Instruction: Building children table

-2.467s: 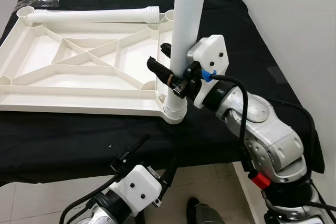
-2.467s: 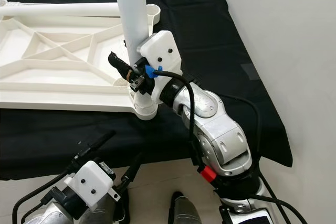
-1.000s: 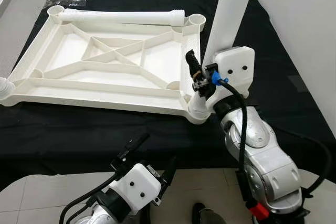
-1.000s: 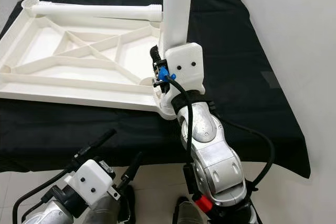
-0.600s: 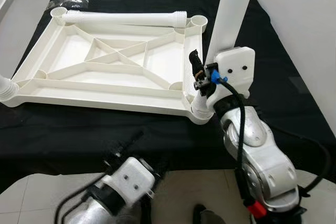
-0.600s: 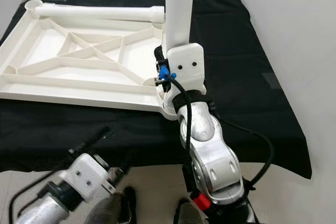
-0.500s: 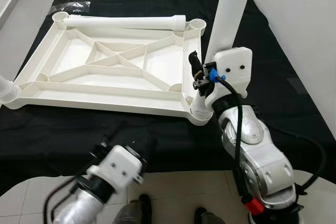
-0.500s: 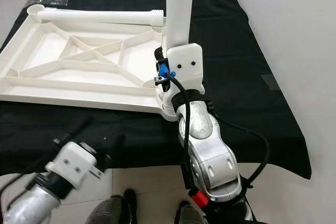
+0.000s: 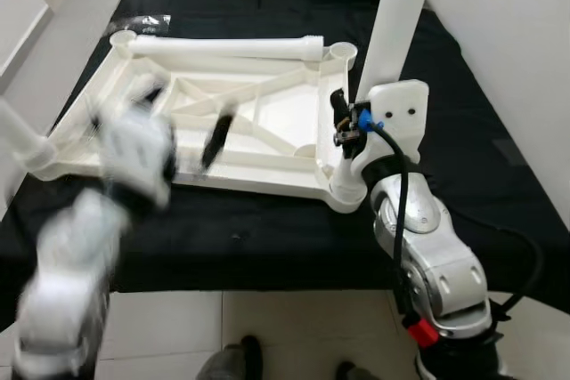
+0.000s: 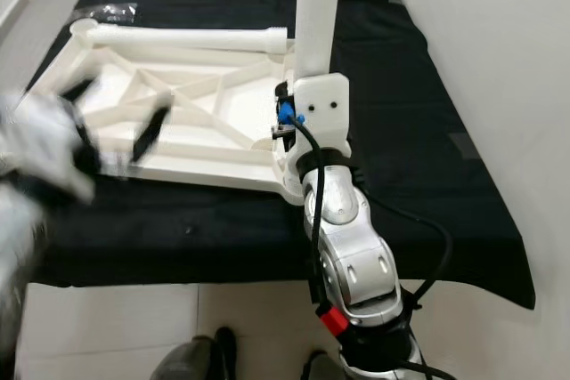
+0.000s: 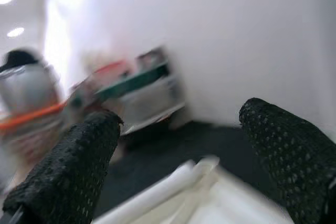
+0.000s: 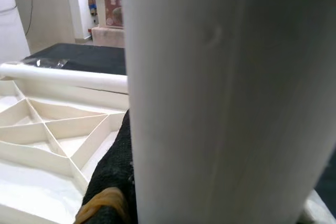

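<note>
we see the white tabletop [image 9: 267, 122] lying upside down on a black cloth [image 9: 267, 229], its ribbed underside facing up. an upright white leg [image 9: 396, 24] stands in the corner socket [image 9: 346, 193] at the near right corner of the tabletop. the right gripper [image 9: 343, 126] is clenched around this leg just above the socket; in the right wrist view one black finger [image 12: 113, 182] presses against the leg's surface. a second white leg [image 9: 232, 44] lies loose along the far edge of the tabletop, between its two far corner sockets. the left gripper [image 9: 183, 126] hangs over the left part of the tabletop, heavily blurred; in the left wrist view its two black fingers [image 11: 79, 166] stand apart with nothing between them. a clear plastic bag [image 9: 142, 20] lies on the cloth beyond the far left corner.
</note>
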`<state>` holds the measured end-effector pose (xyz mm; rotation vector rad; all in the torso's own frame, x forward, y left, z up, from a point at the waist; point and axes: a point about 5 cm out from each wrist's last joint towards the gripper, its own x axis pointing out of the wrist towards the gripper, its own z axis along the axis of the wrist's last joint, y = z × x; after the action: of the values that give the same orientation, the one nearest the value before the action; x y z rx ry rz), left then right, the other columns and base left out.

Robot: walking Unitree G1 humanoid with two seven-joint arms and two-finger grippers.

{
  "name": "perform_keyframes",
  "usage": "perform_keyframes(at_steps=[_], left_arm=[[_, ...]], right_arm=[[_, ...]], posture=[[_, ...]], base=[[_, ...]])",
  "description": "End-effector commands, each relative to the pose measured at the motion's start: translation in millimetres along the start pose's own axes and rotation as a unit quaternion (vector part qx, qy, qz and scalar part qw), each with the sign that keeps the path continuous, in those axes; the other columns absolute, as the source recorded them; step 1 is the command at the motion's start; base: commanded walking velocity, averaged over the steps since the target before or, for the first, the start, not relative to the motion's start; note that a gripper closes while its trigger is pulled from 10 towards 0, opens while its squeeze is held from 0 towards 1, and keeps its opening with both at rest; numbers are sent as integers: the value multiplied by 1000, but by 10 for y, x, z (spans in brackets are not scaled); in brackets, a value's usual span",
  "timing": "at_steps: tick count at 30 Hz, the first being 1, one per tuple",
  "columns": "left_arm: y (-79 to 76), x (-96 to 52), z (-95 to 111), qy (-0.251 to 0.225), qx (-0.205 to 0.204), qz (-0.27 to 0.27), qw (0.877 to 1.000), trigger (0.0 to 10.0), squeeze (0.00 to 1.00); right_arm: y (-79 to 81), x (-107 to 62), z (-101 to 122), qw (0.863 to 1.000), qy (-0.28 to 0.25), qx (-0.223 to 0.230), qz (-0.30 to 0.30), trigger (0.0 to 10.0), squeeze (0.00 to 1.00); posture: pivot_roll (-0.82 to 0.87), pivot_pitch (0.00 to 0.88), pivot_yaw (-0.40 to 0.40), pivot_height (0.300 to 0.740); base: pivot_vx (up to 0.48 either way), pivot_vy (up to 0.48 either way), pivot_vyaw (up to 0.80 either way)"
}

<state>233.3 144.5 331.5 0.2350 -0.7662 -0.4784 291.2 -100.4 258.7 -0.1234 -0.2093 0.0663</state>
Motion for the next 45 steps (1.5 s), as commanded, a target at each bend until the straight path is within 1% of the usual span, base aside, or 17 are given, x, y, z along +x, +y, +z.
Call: perform_keyframes(at_steps=[1, 3, 4, 6, 7, 8, 14, 15, 19, 21, 24, 28, 38, 39, 40, 41, 45], left_arm=[[-13, -25, -75, 24, -33, -22, 999, 10000, 0], [-54, 127, 17, -2, -107, -117, 987, 10000, 0], [-54, 127, 17, -2, -107, -117, 987, 10000, 0], [-58, 234, 99, -17, -143, -193, 971, 10000, 0], [-58, 234, 99, -17, -143, -193, 971, 10000, 0], [-60, 362, 129, -17, -156, -270, 950, 10000, 0], [-77, 534, 120, -1, -168, -344, 924, 10000, 0], [-77, 534, 120, -1, -168, -344, 924, 10000, 0], [-88, 786, 49, 13, -155, -389, 908, 10000, 0], [-139, 988, 5, 15, -124, -400, 908, 10000, 0], [-156, 1058, -1, 14, -118, -400, 909, 10000, 0], [-140, 1296, 33, 0, -102, -377, 921, 10000, 0], [-101, 1576, 13, 5, -123, -353, 928, 10000, 0], [-93, 1602, 17, 5, -130, -348, 929, 8353, 0], [-83, 1632, 20, 5, -137, -343, 929, 5020, 0], [-68, 1660, 27, 5, -147, -338, 930, 0, 0], [-48, 1693, 29, 6, -154, -333, 930, 0, 0]], right_arm=[[-109, -5, -330, 996, 83, -18, -30, 10000, 0], [-92, 15, -314, 996, 79, -12, -31, 10000, 0], [-92, 15, -314, 996, 79, -12, -31, 10000, 0], [-64, 31, -304, 997, 75, -7, -29, 10000, 0], [-64, 31, -304, 997, 75, -7, -29, 10000, 0], [-25, 37, -298, 997, 73, -1, -26, 10000, 0], [12, 40, -293, 997, 70, 4, -24, 10000, 0], [12, 40, -293, 997, 70, 4, -24, 10000, 0], [45, 33, -288, 997, 67, 9, -25, 10000, 0], [62, 31, -272, 998, 63, 10, -23, 10000, 0], [69, 31, -265, 998, 62, 11, -22, 10000, 0], [89, 31, -252, 998, 59, 14, -20, 10000, 0], [132, 23, -221, 998, 54, 15, -10, 10000, 0], [133, 23, -218, 998, 53, 15, -9, 10000, 0], [133, 24, -214, 999, 52, 15, -8, 10000, 0], [133, 26, -210, 999, 51, 14, -6, 10000, 0], [133, 29, -204, 999, 50, 13, -3, 10000, 0]], posture=[[60, 225, 38, 740], [59, 215, 46, 740], [59, 215, 46, 740], [62, 210, 52, 740], [62, 210, 52, 740], [67, 206, 61, 740], [67, 205, 70, 740], [67, 205, 70, 740], [59, 199, 89, 740], [56, 201, 94, 740], [55, 200, 94, 740], [56, 203, 96, 740], [48, 204, 98, 740], [48, 204, 98, 740], [42, 206, 95, 740], [42, 206, 93, 740], [42, 207, 92, 740]], base=[[0, 0, 0], [0, 0, 0], [0, 0, 0], [0, 0, 0], [0, 0, 0], [0, 0, 0], [0, 0, 0], [0, 0, 0], [0, 0, 0], [0, 0, 0], [0, 0, 0], [0, 0, 0], [0, 0, 0], [0, 0, 0], [0, 0, 0], [0, 0, 0], [0, 0, 0]])
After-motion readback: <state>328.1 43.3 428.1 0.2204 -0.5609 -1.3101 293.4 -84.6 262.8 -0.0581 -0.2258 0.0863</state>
